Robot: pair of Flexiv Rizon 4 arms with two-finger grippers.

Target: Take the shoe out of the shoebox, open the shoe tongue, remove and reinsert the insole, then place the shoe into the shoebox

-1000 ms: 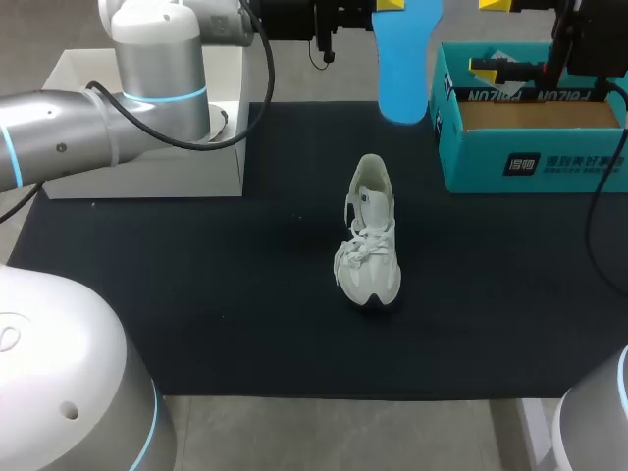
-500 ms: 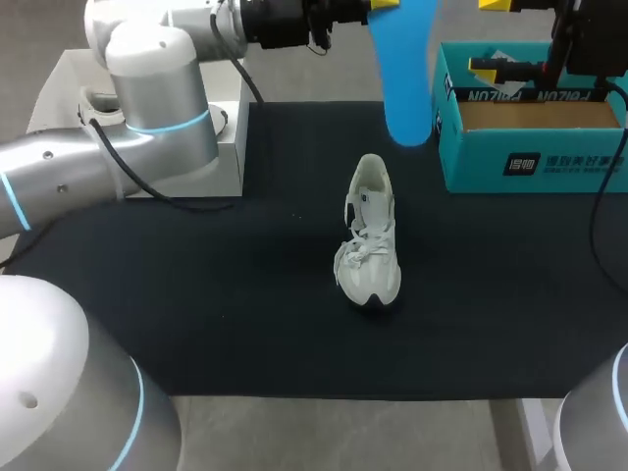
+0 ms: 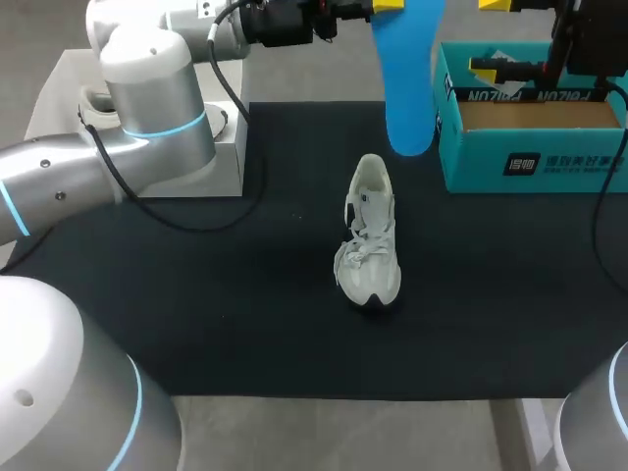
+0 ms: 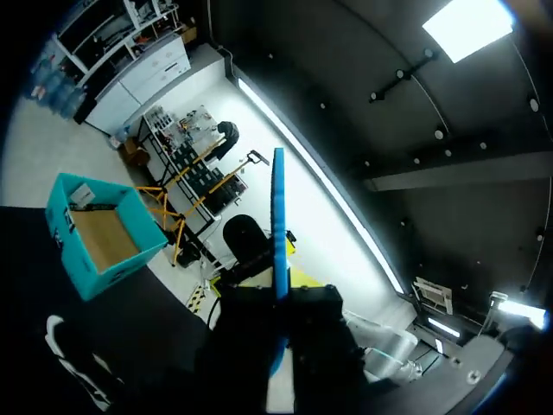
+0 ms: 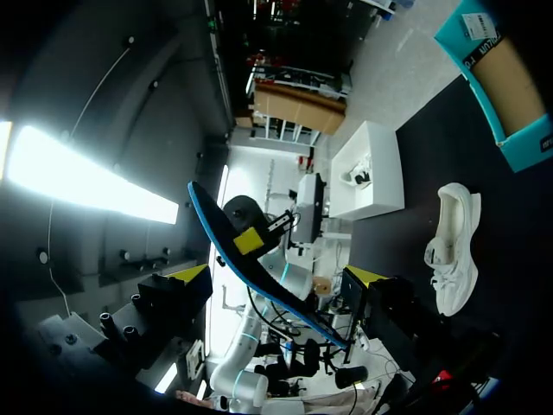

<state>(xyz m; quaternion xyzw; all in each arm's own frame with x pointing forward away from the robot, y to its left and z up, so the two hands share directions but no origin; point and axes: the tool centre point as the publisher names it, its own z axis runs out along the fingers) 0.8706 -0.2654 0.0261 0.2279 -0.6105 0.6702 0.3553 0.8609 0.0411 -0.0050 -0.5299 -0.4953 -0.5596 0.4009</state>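
in the last second the left arm swings a little and brings the blue insole lower and slightly toward the shoebox. its free tip, which was hanging up beside the box's near corner, now comes down to just right of the heel of the white shoe in the head view. the shoe itself does not move. it lies on the dark mat of the worktop, well apart from the box, with the heel pointing away from the robot and the laces loose. the right arm also keeps its place above the box.

for the task this means, in my judgement, that the removing of the insole is done and the putting back begins. the insole is approaching the shoe opening (whether it is lined up with the opening, i cannot say from these views). the box stands open, and the part of its inside that shows is bare.

the left end effector is clamped on the upper end of the insole, which hangs down from it. in the right wrist view one yellow pad lies flat on the insole's face. the right end effector has its two fingers spread wide and it holds nothing; the insole is only seen ahead of it, not touching.
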